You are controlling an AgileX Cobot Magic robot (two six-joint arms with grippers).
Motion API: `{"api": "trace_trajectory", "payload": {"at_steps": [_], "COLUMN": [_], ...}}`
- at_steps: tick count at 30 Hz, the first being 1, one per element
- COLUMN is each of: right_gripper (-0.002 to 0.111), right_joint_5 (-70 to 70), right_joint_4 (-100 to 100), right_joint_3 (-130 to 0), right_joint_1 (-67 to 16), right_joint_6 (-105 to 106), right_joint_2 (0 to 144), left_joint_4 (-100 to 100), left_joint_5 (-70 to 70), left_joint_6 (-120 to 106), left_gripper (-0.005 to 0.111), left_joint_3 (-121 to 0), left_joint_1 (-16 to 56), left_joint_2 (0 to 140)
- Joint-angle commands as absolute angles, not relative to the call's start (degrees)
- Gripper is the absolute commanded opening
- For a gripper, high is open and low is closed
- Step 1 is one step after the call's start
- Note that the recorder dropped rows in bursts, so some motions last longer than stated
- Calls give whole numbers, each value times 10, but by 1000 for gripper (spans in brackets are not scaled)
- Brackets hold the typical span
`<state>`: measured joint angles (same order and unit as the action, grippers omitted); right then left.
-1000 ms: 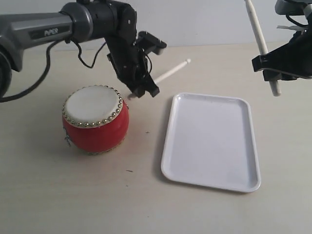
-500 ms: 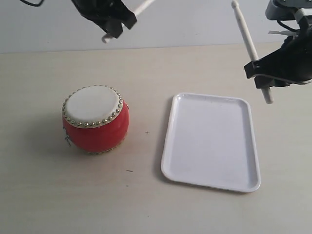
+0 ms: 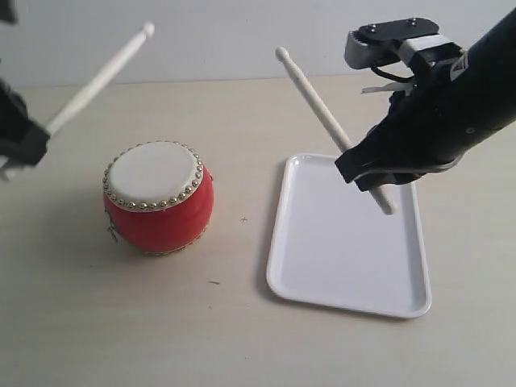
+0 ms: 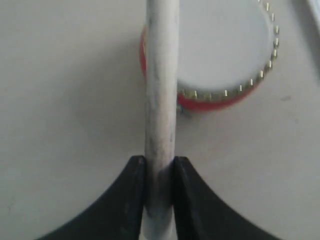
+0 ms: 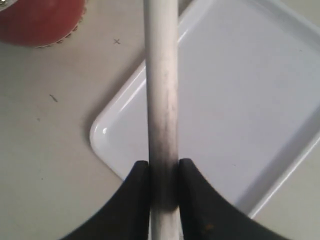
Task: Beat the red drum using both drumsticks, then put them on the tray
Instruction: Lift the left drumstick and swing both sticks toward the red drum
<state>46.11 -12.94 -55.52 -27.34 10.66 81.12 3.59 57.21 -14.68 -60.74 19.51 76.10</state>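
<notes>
The red drum [image 3: 158, 197] sits upright on the table [image 3: 242, 339], cream skin facing up. It is out ahead of my left gripper [image 4: 160, 170] and well off to the side of my right gripper [image 5: 164, 172]. Neither stick touches it.

My left gripper has its jaws closed tight on the left drumstick [image 3: 97, 79], pinching it near the butt end. In the left wrist view the shaft runs out from the jaws and crosses over the edge of the drum's skin. In the exterior view its rounded tip is up in the air, clear of the skin.

My right gripper is clamped just as firmly on the right drumstick [image 3: 322, 113], low on the shaft, with a short butt end poking out behind the jaws. That stick slants upward, its tip leaning toward the drum's side.

The white tray [image 3: 339, 266] lies flat directly beneath my right gripper, near the drum but not touching it.
</notes>
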Motion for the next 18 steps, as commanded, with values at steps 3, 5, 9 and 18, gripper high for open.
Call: {"api": "trace_trajectory", "payload": {"at_steps": [3,5,9,18], "right_gripper": [0,0,0,0], "right_joint_5": [578,615,632,671], "right_joint_4": [-101,-99,-101,-101], "right_joint_3": [-642,-662,-685,-798], "right_joint_1": [-324,-337,-367,-441], "right_joint_6": [83,83,83,73], "right_joint_2": [849,879,926,998], "left_joint_4": [42,42,36,-22], "left_joint_5": [578,573,567,521], "left_joint_6": [-138,-128,-106,-17], "left_gripper": [0,0,0,0], "left_joint_3": [-464,-432,-391,-344], "left_joint_1": [194,194,194,192], "left_joint_2": [686,665,620,508]}}
